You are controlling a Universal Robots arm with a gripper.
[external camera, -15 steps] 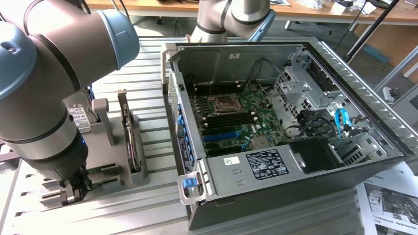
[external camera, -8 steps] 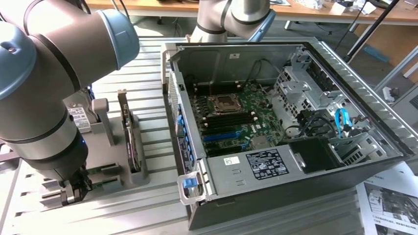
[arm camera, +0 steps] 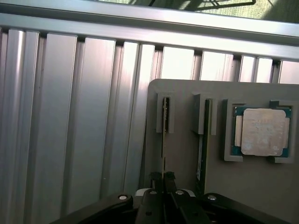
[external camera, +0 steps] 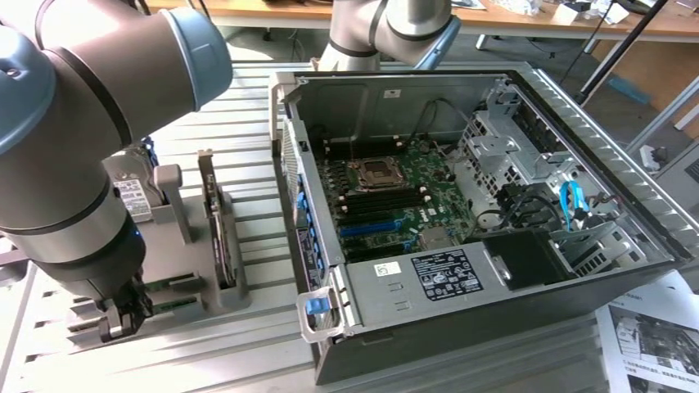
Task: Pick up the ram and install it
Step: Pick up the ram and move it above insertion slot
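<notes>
The ram (arm camera: 164, 133) is a thin green stick seen edge-on, standing in a slot of the grey holder (arm camera: 187, 93). My gripper (arm camera: 162, 177) sits over its middle, its two dark fingers pinched onto the stick from either side. In the exterior view the gripper (external camera: 123, 315) is low at the left, down at the front of that holder (external camera: 164, 270). The open computer case (external camera: 611, 123) lies to the exterior view's right, with the motherboard's dark memory slots (external camera: 382, 201) exposed.
A second thin stick (arm camera: 201, 154) stands in the neighbouring slot. The square silver processor (arm camera: 261, 131) rests in a recess beside it. A dark upright card (external camera: 218, 237) stands in the holder. The ribbed aluminium table (arm camera: 70, 116) surrounds it. Printed paper (external camera: 656, 344) lies at the front right.
</notes>
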